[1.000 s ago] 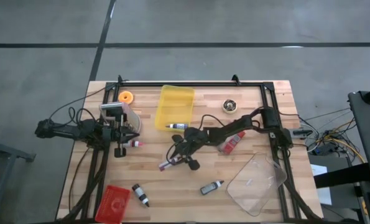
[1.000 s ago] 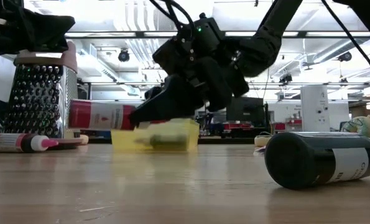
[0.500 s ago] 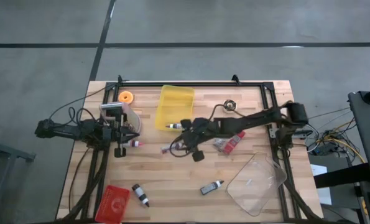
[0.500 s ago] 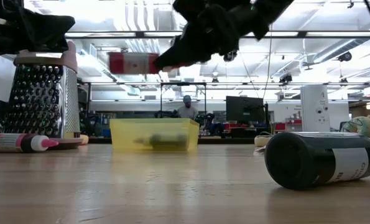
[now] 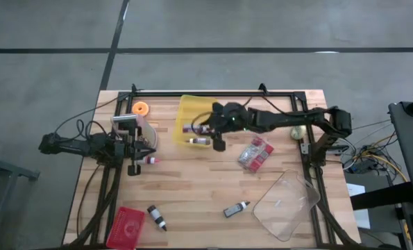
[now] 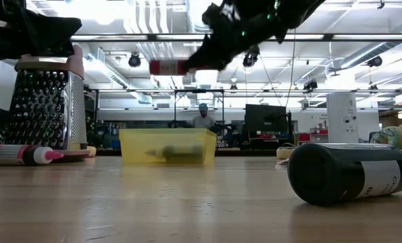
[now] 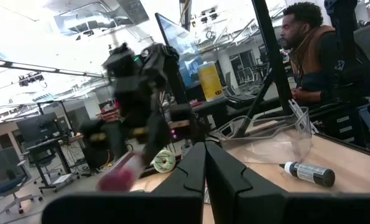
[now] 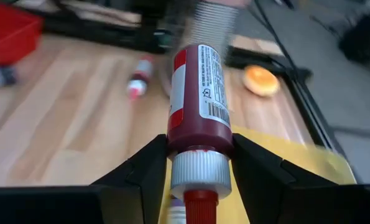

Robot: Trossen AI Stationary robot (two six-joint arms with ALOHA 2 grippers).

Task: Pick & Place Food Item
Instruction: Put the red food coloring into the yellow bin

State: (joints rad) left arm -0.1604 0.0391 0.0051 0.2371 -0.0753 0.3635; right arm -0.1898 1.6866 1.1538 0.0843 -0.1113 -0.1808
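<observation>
Right gripper (image 5: pixel 205 129) carries a red bottle (image 8: pixel 199 93) above the yellow bin (image 5: pixel 189 111).
Its fingers (image 8: pixel 143 171) pinch the bottle near the white cap; the left gripper (image 5: pixel 145 147), pressed together, waits beside the grater (image 6: pixel 46 104).

Two matte-black jointed arms trailing thin black cables, each claw (image 8: pixel 194 165) dark, angular.

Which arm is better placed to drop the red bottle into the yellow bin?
The right: its gripper holds the red bottle over the yellow bin. The left gripper sits by the grater.
</observation>
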